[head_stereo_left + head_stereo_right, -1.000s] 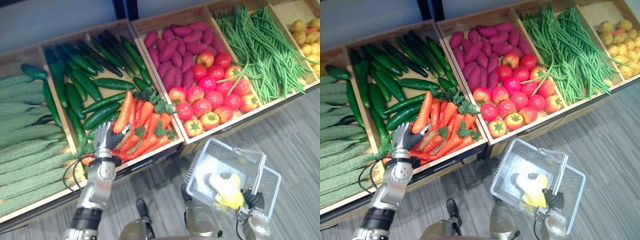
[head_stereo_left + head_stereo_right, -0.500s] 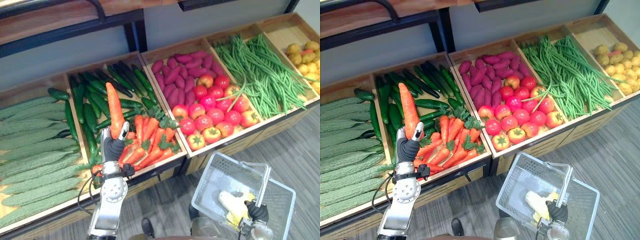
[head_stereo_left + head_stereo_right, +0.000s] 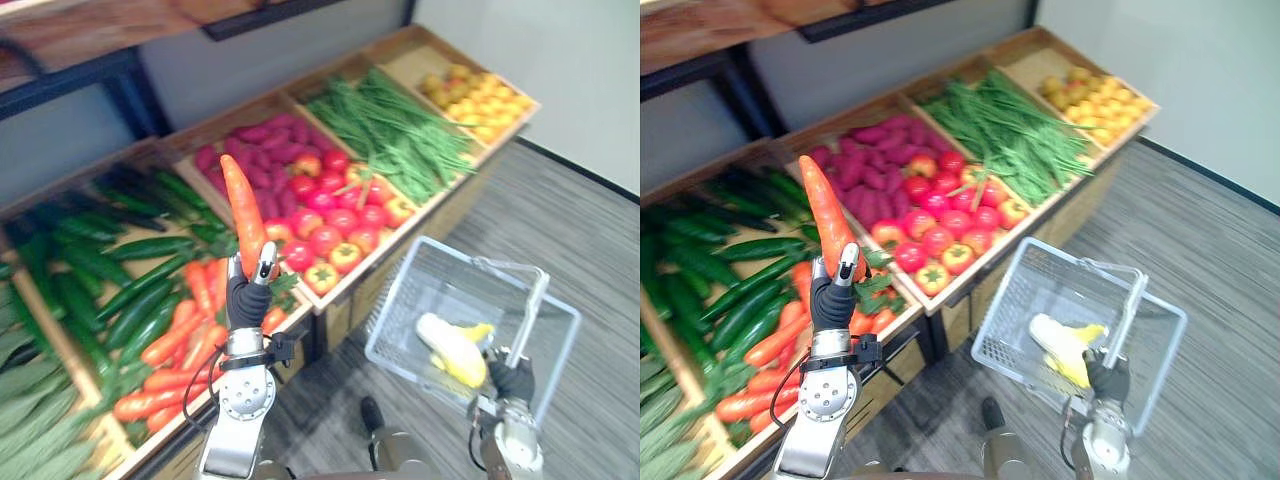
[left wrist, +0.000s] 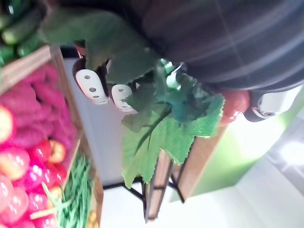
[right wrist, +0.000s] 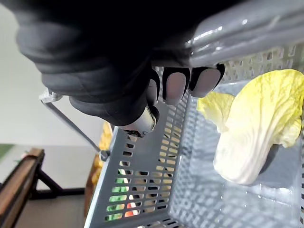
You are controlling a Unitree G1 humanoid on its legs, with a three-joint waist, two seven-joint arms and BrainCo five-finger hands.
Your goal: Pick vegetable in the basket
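My left hand (image 3: 249, 296) is shut on an orange carrot (image 3: 242, 212) and holds it upright, tip up, above the front edge of the carrot bin (image 3: 178, 345). In the left wrist view the carrot's green leaves (image 4: 156, 114) hang past my fingers (image 4: 92, 86). At the lower right, my right hand (image 3: 514, 381) is shut on the handle (image 3: 527, 317) of a grey wire basket (image 3: 420, 272). A pale yellow-white cabbage (image 5: 256, 130) lies inside the basket.
A sloped wooden produce stand holds cucumbers (image 3: 110, 265), purple sweet potatoes (image 3: 250, 158), tomatoes (image 3: 335, 225), green beans (image 3: 400, 130) and yellow potatoes (image 3: 475, 95). Grey striped floor (image 3: 590, 240) lies to the right, with a white wall behind it.
The camera has swung right, so the stand has slid left in view. My left hand has lifted the carrot out of its bin and holds it upright. The basket stays in my right hand.
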